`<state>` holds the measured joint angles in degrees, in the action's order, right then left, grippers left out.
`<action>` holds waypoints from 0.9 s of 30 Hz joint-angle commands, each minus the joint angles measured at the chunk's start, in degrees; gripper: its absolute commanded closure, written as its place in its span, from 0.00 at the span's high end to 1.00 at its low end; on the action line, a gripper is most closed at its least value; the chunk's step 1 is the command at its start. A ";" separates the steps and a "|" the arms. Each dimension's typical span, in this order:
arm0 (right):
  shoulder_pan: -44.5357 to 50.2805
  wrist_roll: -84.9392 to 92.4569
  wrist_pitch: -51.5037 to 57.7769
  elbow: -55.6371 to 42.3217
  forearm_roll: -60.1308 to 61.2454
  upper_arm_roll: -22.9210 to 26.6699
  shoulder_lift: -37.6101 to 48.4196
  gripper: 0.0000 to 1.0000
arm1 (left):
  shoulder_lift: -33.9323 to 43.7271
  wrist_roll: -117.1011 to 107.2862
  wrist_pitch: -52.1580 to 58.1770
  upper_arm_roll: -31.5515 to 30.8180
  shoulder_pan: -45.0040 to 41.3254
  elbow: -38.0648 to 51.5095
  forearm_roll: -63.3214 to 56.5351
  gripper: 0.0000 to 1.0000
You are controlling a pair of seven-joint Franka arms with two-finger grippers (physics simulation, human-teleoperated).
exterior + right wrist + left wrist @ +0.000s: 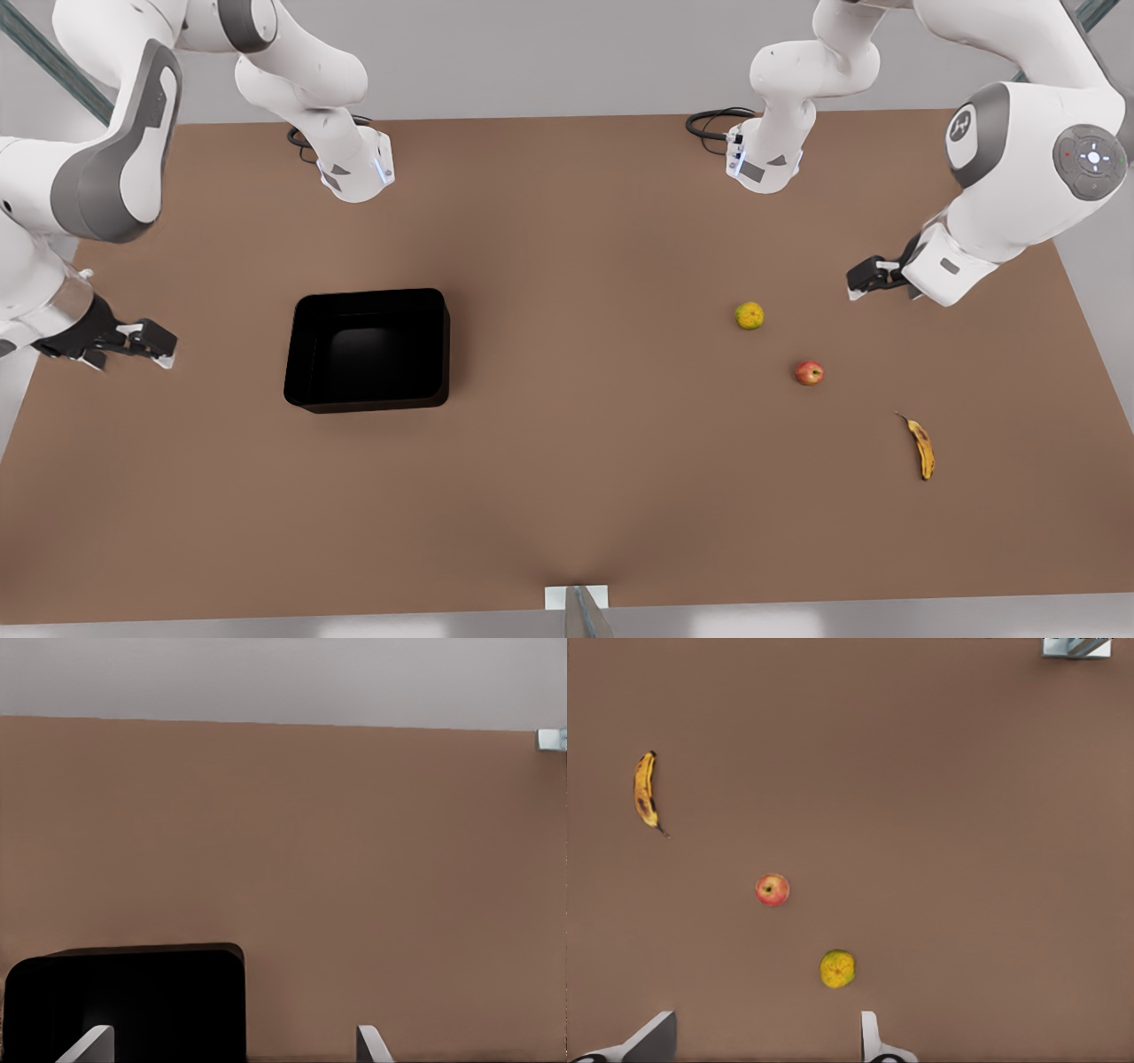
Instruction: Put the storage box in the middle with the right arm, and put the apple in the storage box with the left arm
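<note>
Bench (567, 496): brown, flat surface carrying all items. Storage box (368, 350): black, rounded corners, low walls, nothing inside; it sits toward the bench's edge on the front view's left, well short of the middle, and also appears in the right wrist view (124, 1001). Apple (809, 373): small, red with a yellowish patch, resting on the bench toward the edge on the front view's right, well apart from the box; seen from above in the left wrist view (772, 889). Yellow-green fruit (749, 315): round, near the apple, lying on the side toward the bench's far edge and slightly nearer the middle; shown in the left wrist view (837, 968). Banana (921, 447): spotted yellow, lying flat, near the apple on the side toward the bench's near edge and closer to the edge on the front view's right; shown in the left wrist view (646, 791). Left claw (868, 276): black, held above the bench beside the edge on the front view's right, near the yellow-green fruit but touching nothing; fingers (873, 1041) spread, nothing between them. Right claw (146, 341): black, held above the bench's edge on the front view's left, beside the storage box and apart from it; fingers (370, 1045) spread, nothing held.
</note>
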<state>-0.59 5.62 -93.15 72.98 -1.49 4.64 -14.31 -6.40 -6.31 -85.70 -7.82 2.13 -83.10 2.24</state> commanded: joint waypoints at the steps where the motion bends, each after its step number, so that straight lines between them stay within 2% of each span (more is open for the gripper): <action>1: 0.07 0.00 1.12 -0.12 0.00 -0.07 0.07 1.00 | 0.07 -0.02 0.09 -0.01 -0.28 -0.05 0.13 1.00; 2: 0.50 -0.09 2.53 -0.12 0.00 -0.25 0.33 1.00 | -0.37 -0.46 -2.00 -0.01 -0.81 -2.14 0.22 1.00; 4: -3.98 -2.20 4.02 -0.12 -0.09 -5.96 1.12 1.00 | -1.16 -0.72 -14.56 -0.09 -0.98 -15.41 0.22 1.00; 5: -3.63 -2.20 4.90 -0.03 -0.09 -5.79 0.42 1.00 | -1.51 -0.72 -21.95 -0.09 -1.86 -21.04 -0.39 1.00; 7: -3.27 -2.37 4.12 1.73 -0.18 -5.61 0.33 1.00 | -5.90 -0.64 -24.52 -0.18 -2.57 -22.11 -0.57 1.00; 9: -2.66 -2.99 -2.12 10.42 0.00 -5.87 2.61 1.00 | -5.99 -0.20 -26.01 -0.18 -1.69 -23.16 -0.57 1.00; 11: 1.64 -11.86 -4.06 12.10 0.00 -6.23 3.58 1.00 | -5.81 -0.20 -42.52 -0.45 -1.25 -33.53 -0.75 1.00; 14: 1.30 -11.60 -2.83 11.92 0.00 -6.31 3.23 1.00 | -7.22 -0.20 -42.89 -0.36 1.74 -33.89 -3.73 1.00; 16: 0.51 -11.16 -5.11 12.80 0.09 -6.40 1.30 1.00 | -7.84 -0.37 -49.83 -0.45 2.62 -38.37 -3.73 1.00; 17: 0.07 -11.25 -10.12 18.59 0.09 -6.58 2.96 1.00 | -8.72 -0.20 -50.18 -0.45 2.97 -38.46 -3.82 1.00; 20: 0.07 -13.09 -10.92 23.87 1.76 -9.48 6.13 1.00 | -11.44 -0.20 -50.10 -0.36 3.94 -38.55 -5.05 1.00; 22: 0.07 -13.27 -13.20 30.38 2.64 -9.57 8.77 1.00 | -13.37 -0.11 -49.92 -0.45 3.94 -38.72 -5.05 1.00; 24: 0.15 -12.92 -12.67 31.00 2.55 -9.57 7.54 1.00 | -13.46 -0.55 -49.13 -0.53 4.02 -38.28 -5.05 1.00; 27: -1.07 -12.74 -20.40 35.74 2.11 -9.57 6.05 1.00 | -15.48 0.59 -51.14 -0.53 5.96 -38.37 -5.05 1.00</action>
<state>-2.05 -7.04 -114.79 109.09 0.33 -4.92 -8.95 -22.57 -5.63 -137.73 -8.35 8.95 -121.42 -2.66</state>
